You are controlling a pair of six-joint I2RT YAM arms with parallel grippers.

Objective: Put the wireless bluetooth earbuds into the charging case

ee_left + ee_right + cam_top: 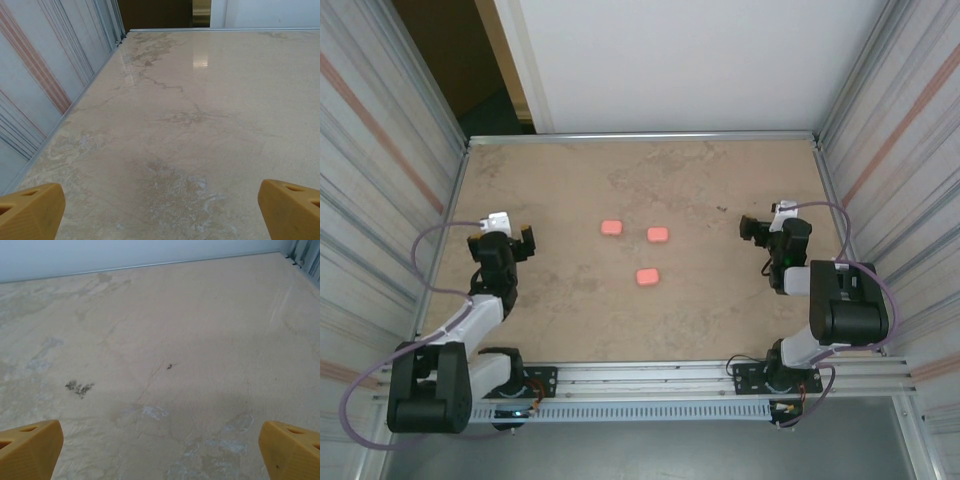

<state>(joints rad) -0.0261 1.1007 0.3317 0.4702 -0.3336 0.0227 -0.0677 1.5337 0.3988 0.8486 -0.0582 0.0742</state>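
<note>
Three pink rounded charging cases lie mid-table in the top view: one (611, 228) at the back left, one (658, 234) beside it, one (647, 276) nearer the arms. They look closed. The earbuds are out of view. My left gripper (505, 238) hovers at the table's left side, well left of the cases, open with nothing between its yellow fingertips (30, 212). Over at the right side, my right gripper (770, 224) is also open and empty, its fingertips (292, 450) wide apart over bare table.
The beige marbled tabletop (720, 190) is fenced by striped metal walls left (380, 180) and right (900, 150), with a white panel (680, 60) at the back. A slotted rail (650, 380) runs along the near edge between the arm bases.
</note>
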